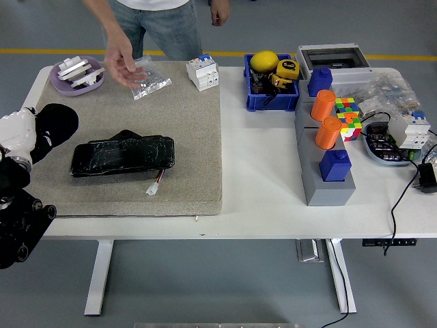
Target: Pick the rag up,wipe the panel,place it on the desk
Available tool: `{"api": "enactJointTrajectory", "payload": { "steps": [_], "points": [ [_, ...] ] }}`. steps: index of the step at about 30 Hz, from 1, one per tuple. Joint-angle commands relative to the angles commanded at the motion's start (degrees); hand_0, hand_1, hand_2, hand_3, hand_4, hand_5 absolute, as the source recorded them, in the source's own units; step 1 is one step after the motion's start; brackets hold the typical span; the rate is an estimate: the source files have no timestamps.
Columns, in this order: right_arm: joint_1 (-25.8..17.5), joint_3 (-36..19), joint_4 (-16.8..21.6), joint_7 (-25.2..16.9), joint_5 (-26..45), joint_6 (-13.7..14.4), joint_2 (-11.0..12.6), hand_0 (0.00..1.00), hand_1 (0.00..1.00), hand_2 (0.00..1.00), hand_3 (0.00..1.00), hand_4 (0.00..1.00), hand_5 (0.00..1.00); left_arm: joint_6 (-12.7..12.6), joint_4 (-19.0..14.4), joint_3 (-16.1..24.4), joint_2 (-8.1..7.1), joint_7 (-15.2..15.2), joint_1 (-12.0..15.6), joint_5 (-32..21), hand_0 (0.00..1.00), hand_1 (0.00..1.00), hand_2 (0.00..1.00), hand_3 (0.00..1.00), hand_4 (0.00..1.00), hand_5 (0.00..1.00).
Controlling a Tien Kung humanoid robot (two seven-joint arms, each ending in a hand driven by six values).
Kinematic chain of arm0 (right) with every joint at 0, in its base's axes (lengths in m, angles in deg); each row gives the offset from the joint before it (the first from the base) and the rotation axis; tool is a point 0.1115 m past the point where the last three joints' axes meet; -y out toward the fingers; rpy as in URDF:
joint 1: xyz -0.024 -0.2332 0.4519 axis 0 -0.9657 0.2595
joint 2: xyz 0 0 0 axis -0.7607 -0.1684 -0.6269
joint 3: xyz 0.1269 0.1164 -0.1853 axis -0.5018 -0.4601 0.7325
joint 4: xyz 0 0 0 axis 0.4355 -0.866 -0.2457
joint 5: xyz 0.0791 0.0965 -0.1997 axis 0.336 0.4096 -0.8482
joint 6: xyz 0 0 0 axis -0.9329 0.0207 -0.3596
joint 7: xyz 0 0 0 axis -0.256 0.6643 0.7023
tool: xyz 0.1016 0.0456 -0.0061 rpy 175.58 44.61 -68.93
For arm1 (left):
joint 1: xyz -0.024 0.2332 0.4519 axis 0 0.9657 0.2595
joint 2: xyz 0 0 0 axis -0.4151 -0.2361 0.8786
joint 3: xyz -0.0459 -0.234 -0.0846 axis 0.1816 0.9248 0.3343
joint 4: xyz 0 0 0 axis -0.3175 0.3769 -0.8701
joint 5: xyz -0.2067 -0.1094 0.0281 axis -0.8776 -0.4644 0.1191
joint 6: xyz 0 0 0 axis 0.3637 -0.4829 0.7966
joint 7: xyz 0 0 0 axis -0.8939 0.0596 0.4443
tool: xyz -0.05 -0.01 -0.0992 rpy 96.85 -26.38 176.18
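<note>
The black rag (59, 123) is bunched in my left hand (31, 137), whose white fingers are shut on it at the left edge of the beige mat (184, 137). The hand and rag are left of the black panel (123, 156) and apart from it. The panel lies flat on the mat, with a short wire and white plug (152, 190) at its front right. A person stands at the far side, and one open hand (123, 63) hovers above the mat's back, off the panel. My right arm is out of view.
At the mat's back are a purple dish (76, 75), a clear bag of parts (147, 77) and a white breaker (203, 72). To the right stand a blue bin (271, 85), a grey box with orange cylinders (326, 130), a colour cube (346, 113) and cables.
</note>
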Motion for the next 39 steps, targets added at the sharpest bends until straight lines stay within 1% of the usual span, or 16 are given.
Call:
{"api": "enactJointTrajectory", "payload": {
  "steps": [5, 6, 8, 11, 12, 17, 18, 23, 24, 29, 30, 36, 39],
  "points": [
    [0.04, -0.04, 0.01, -0.05, -0.06, -0.01, -0.1, 0.746, 0.28, 0.642, 0.62, 0.998, 0.575, 0.93, 2.32, -0.39, -0.45, -0.69, -1.15, -2.02, 0.36, 0.499, 0.586, 0.556, 0.295, 0.002],
    [0.03, 0.0, 0.0, -0.04, -0.05, -0.02, -0.1, 0.748, 0.28, 0.642, 0.62, 0.998, 0.575, 1.35, 2.7, -0.48, -0.53, -0.54, -1.28, -2.25, 0.461, 0.634, 0.667, 0.571, 0.602, 0.002],
    [0.01, 0.0, -0.01, -0.03, -0.08, -0.04, -0.11, 0.748, 0.28, 0.642, 0.62, 0.998, 0.575, 2.52, 3.05, -0.46, -0.67, 0.1, -1.34, -2.3, 0.461, 0.634, 0.667, 0.571, 0.602, 0.002],
    [-0.06, 0.03, -0.03, -0.01, -0.06, -0.08, -0.13, 0.748, 0.28, 0.642, 0.62, 0.998, 0.575, 3.34, 3.19, -0.14, -0.8, 0.32, -1.25, -2.44, 0.461, 0.634, 0.667, 0.571, 0.602, 0.002],
    [-0.08, 0.01, -0.03, -0.01, -0.1, -0.09, -0.13, 0.748, 0.279, 0.642, 0.619, 0.998, 0.575, 3.67, 3.1, -0.08, -0.87, 0.38, -1.2, -2.66, 0.61, 0.75, 0.778, 0.6, 0.828, 0.094],
    [-0.08, 0.0, -0.03, 0.02, -0.24, -0.09, -0.08, 0.748, 0.279, 0.642, 0.619, 0.998, 0.575, 4.85, 2.62, 0.13, -0.98, 0.41, -1.07, -3.04, 0.61, 0.75, 0.778, 0.6, 0.828, 0.094],
    [-0.05, -0.04, -0.03, 0.03, -0.31, -0.07, -0.06, 0.748, 0.279, 0.642, 0.619, 0.998, 0.572, 5.02, 2.46, 0.15, -1.01, 0.32, -1.05, -3.23, 0.676, 0.782, 0.808, 0.705, 0.925, 0.258],
    [0.04, -0.18, -0.03, 0.02, -0.45, -0.01, -0.05, 0.748, 0.279, 0.642, 0.619, 0.998, 0.572, 5.37, 2.3, 0.17, -1.1, -0.04, -1.04, -3.69, 0.676, 0.782, 0.808, 0.705, 0.925, 0.258],
    [0.04, -0.12, -0.05, 0.03, -0.39, -0.01, -0.05, 0.748, 0.281, 0.642, 0.617, 0.998, 0.577, 5.47, 2.29, 0.18, -1.13, -0.06, -1.02, -3.74, 0.699, 0.793, 0.818, 0.769, 0.995, 0.376],
    [-0.03, 0.15, -0.09, 0.08, -0.21, -0.02, -0.04, 0.748, 0.281, 0.642, 0.617, 0.998, 0.577, 5.82, 1.73, 0.13, -1.3, -0.06, -0.84, -3.79, 0.699, 0.793, 0.818, 0.769, 0.995, 0.376],
    [-0.02, 0.21, -0.11, 0.09, -0.17, -0.02, -0.03, 0.748, 0.279, 0.642, 0.618, 0.998, 0.575, 5.87, 1.56, 0.2, -1.31, -0.05, -0.86, -3.75, 0.704, 0.795, 0.82, 0.773, 0.998, 0.424],
    [0.01, 0.28, -0.11, 0.04, -0.14, 0.0, -0.04, 0.747, 0.279, 0.642, 0.617, 0.998, 0.572, 6.14, 0.4, 0.83, -1.43, 0.39, -0.79, -2.58, 0.707, 0.798, 0.822, 0.775, 0.998, 0.425],
    [-0.03, 0.38, -0.14, 0.03, -0.1, 0.02, -0.05, 0.747, 0.279, 0.642, 0.617, 0.998, 0.572, 6.25, -1.52, 1.74, -1.55, 0.88, -0.13, -1.37, 0.707, 0.798, 0.822, 0.775, 0.998, 0.425]
  ]
}}
